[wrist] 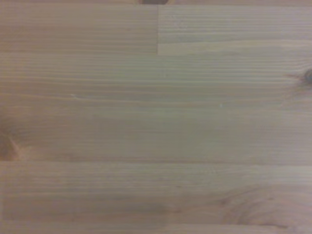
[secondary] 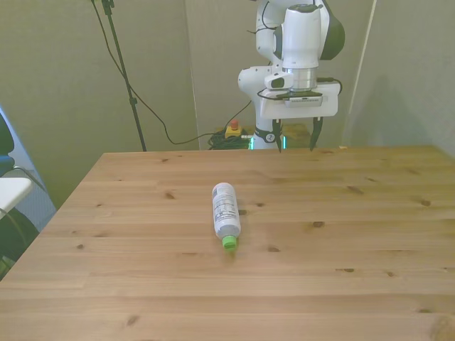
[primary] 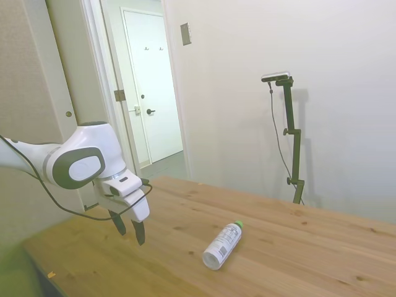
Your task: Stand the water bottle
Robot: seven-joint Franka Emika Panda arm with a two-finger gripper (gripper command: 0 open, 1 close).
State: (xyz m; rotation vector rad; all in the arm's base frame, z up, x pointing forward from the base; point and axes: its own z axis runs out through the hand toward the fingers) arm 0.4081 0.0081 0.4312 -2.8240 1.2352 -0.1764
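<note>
The pincer (secondary: 294, 135) hangs spread and empty above grainy pine table (secondary: 370, 234); the smooth cylindrical water bottle (secondary: 226, 212) lies flat, well apart from it

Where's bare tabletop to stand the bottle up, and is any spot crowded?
Nearly all of the table is bare wood. The water bottle lies on its side near the middle, green cap toward the near edge in the front view. Free patches flank it on the front view's left and right. The gripper hangs open above the far edge. Nowhere is crowded.
</note>
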